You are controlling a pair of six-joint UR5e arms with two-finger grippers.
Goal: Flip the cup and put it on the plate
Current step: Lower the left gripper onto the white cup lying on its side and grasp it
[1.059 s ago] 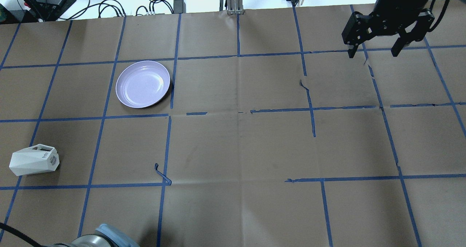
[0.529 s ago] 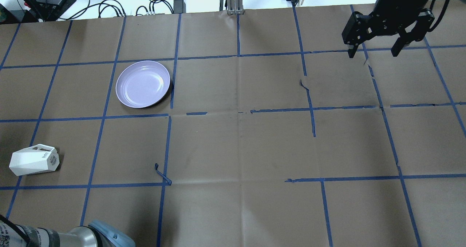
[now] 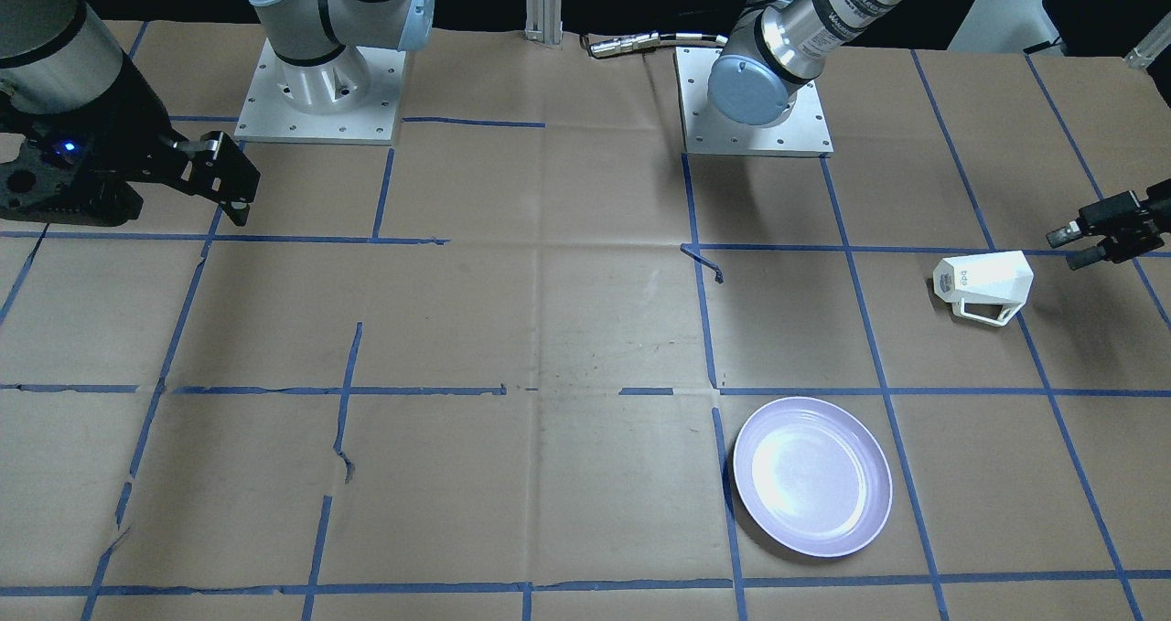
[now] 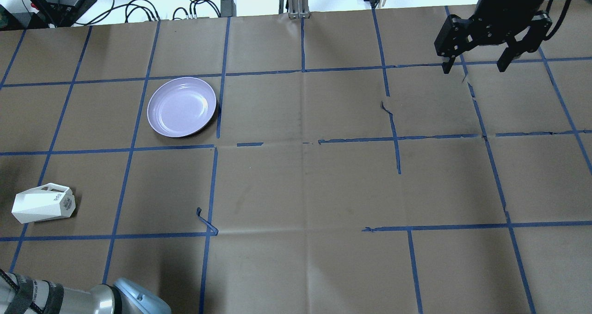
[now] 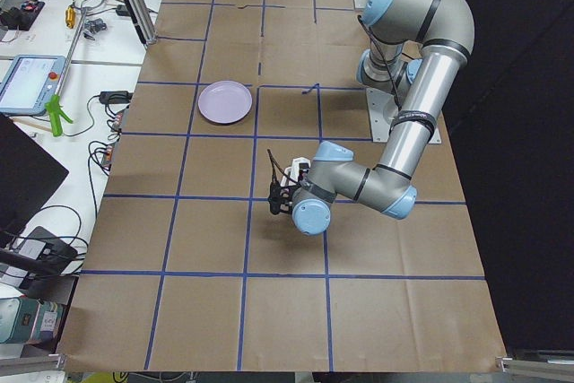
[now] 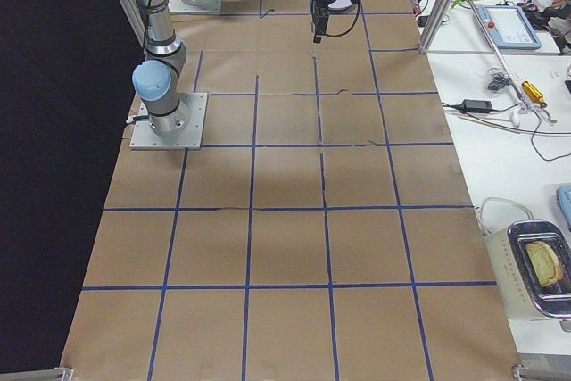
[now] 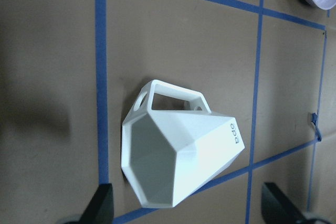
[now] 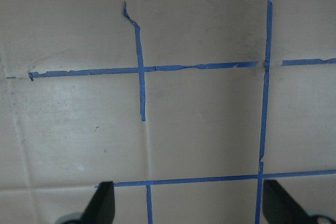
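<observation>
**Cup down on its side, both claws spread wide**

Containers first. The cup [image 4: 43,209] lies tipped over at 8 o'clock on the table in the overhead view, with its handle pointing to 12. The left wrist camera looks straight into its six-sided mouth, and only white inner walls show in there. A tiny dark logo sits out near the base end.

The plate [image 4: 181,107] is at 10 o'clock, flat on the surface and well apart from the cup, about 2 o'clock from it. Its glossy lavender face carries just a patch of reflected light.

The left claw [image 3: 1072,245] hovers near the cup's mouth end, not touching it, and its fingers are released and set wide. The right claw [image 4: 473,66] hangs far off at 2 o'clock, also spread, over bare paper.

The table is covered in brown paper [image 4: 300,189] with a grid of blue tape [image 4: 132,147], torn and peeling in several spots. Past the 12 o'clock edge is a white bench strewn with black cables [image 4: 138,9]. Off the robot's right end, a shiny metal tray [image 6: 540,265] holds what looks like a slice of bread.
</observation>
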